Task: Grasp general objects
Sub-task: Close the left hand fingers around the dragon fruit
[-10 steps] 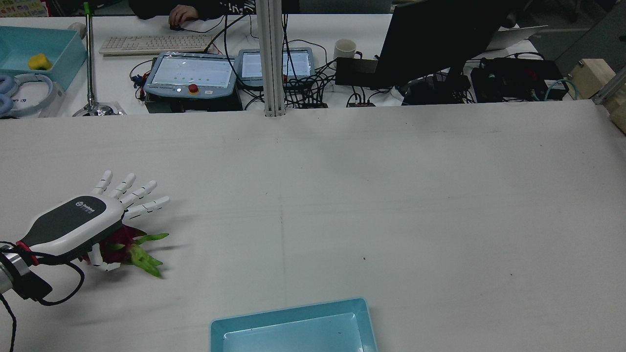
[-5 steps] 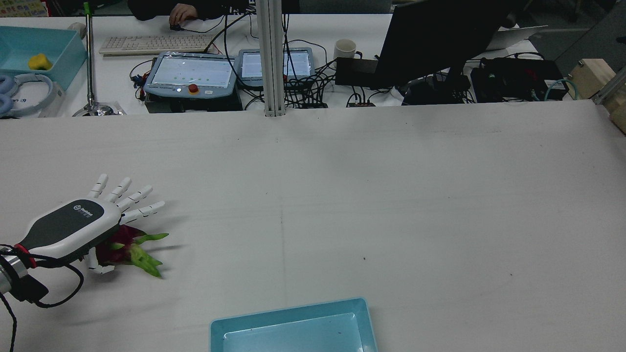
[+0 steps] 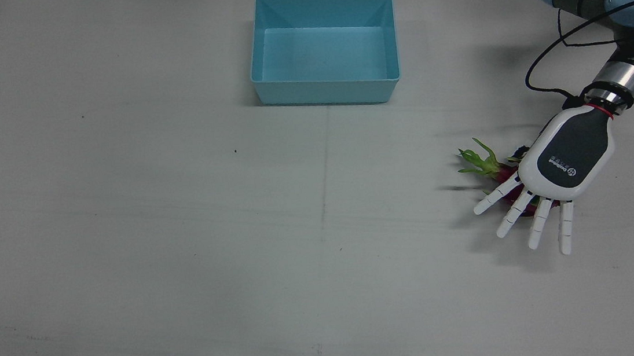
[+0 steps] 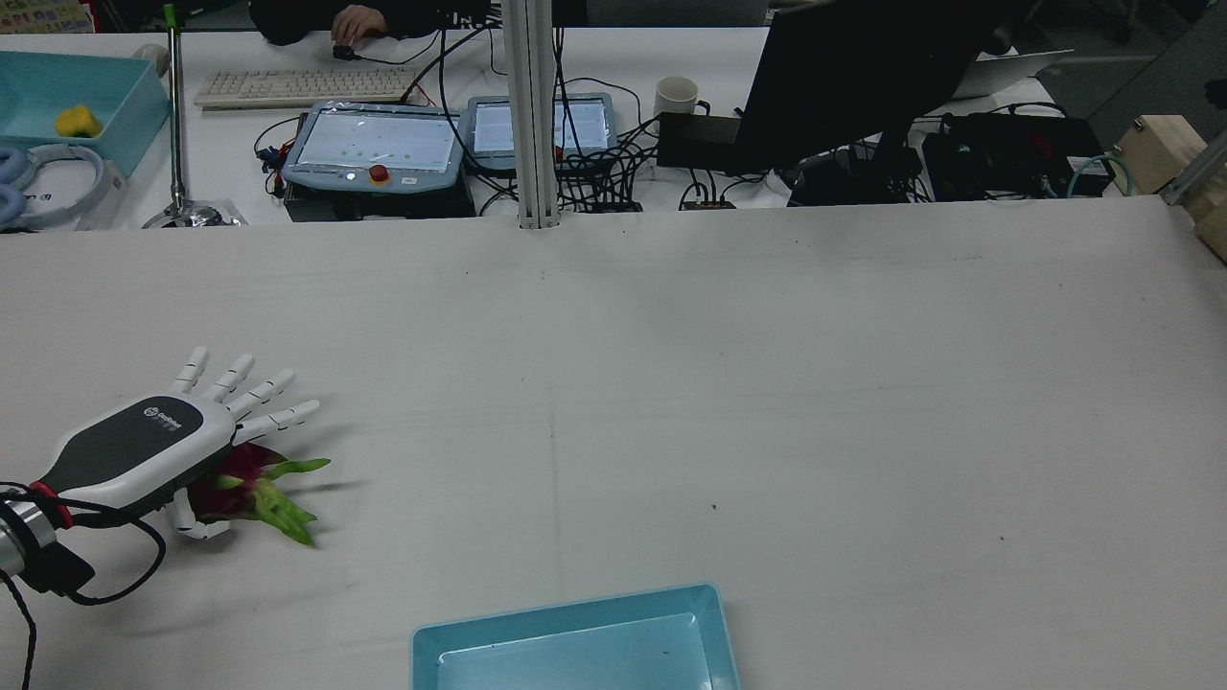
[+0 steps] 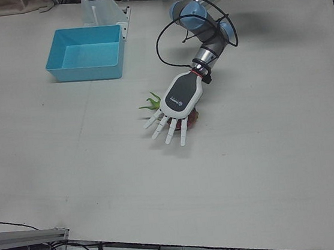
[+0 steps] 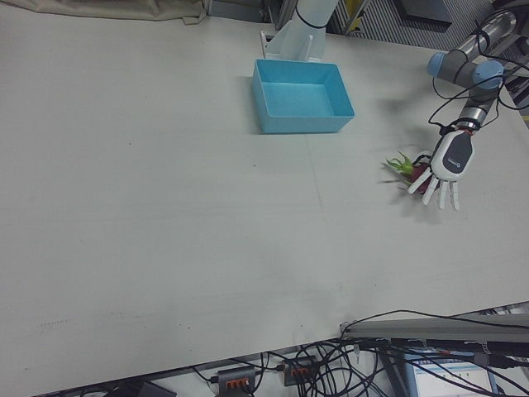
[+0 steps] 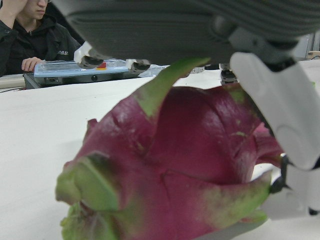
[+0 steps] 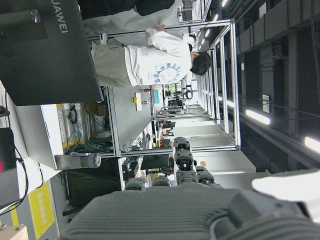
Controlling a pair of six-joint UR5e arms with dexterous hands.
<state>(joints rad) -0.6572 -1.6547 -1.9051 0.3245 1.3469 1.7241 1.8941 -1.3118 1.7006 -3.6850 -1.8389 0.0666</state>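
Observation:
A dragon fruit [image 3: 490, 166], dark red with green leaf tips, lies on the white table [image 3: 183, 243] at the robot's left side. It also shows in the rear view [image 4: 259, 484], the left-front view [image 5: 152, 103] and the right-front view [image 6: 402, 166]. My left hand [image 3: 568, 159] hovers flat just over it, palm down, fingers spread and straight past the fruit; it is open. In the left hand view the fruit [image 7: 190, 165] fills the frame under the palm, with a white finger [image 7: 280, 110] beside it. The right hand view shows my right hand's palm and fingers, and the lab beyond.
An empty light-blue bin [image 3: 326, 93] stands near the robot's edge of the table, midway between the arms, also in the rear view [image 4: 566, 606]. Beyond the far edge are a monitor [image 4: 853, 77], teach pendants [image 4: 374, 144], cables and people.
My left hand has drifted slightly left and lower over the dragon fruit, fingers still spread. The fruit has not moved.

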